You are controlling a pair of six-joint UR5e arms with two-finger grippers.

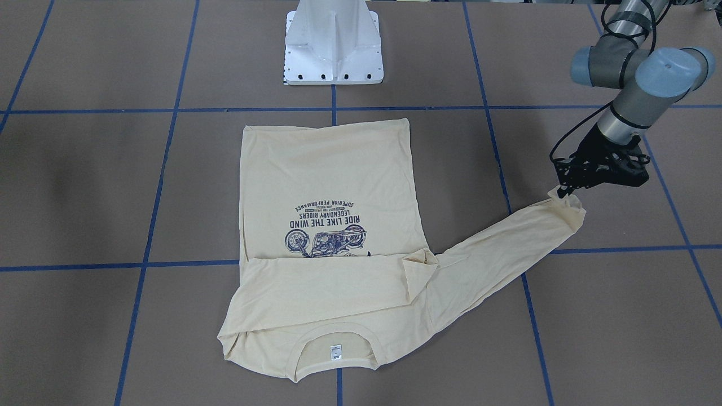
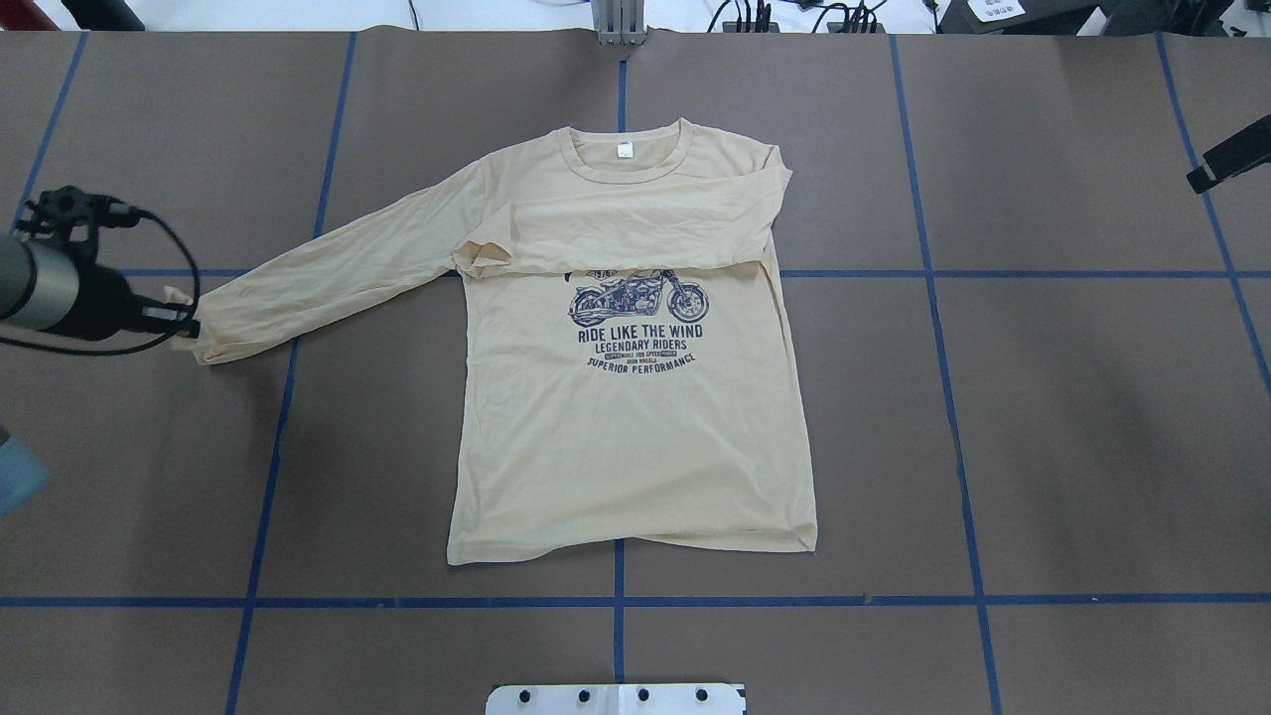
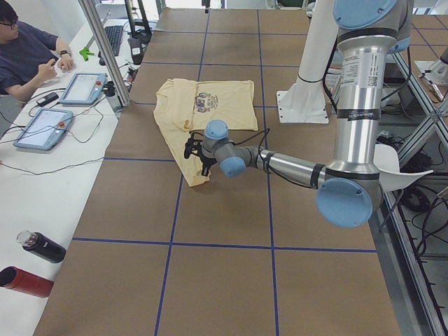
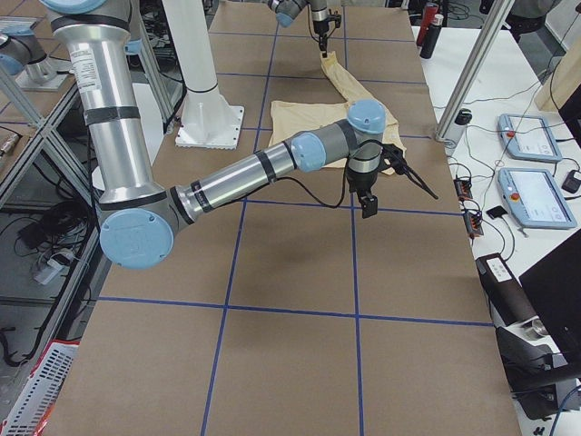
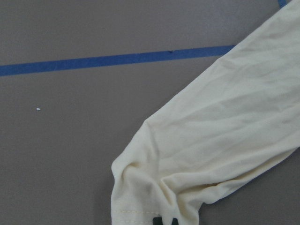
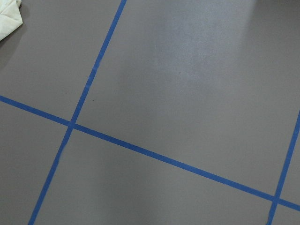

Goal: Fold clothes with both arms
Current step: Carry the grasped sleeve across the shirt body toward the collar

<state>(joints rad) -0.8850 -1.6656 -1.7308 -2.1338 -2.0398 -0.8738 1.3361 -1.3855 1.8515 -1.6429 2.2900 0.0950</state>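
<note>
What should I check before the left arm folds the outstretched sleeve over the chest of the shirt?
1. The left gripper grips the cuff: ok, the fabric puckers at its tips.
2. The other sleeve already lies across the chest: ok.
3. The T-shirt body lies flat: ok.
4. The right gripper is clear of the shirt: ok.
5. The right gripper is open: ok.

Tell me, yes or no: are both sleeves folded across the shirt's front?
No: one sleeve lies across the shirt, while the other sleeve stretches out sideways, its cuff pinched by the left gripper.
</note>
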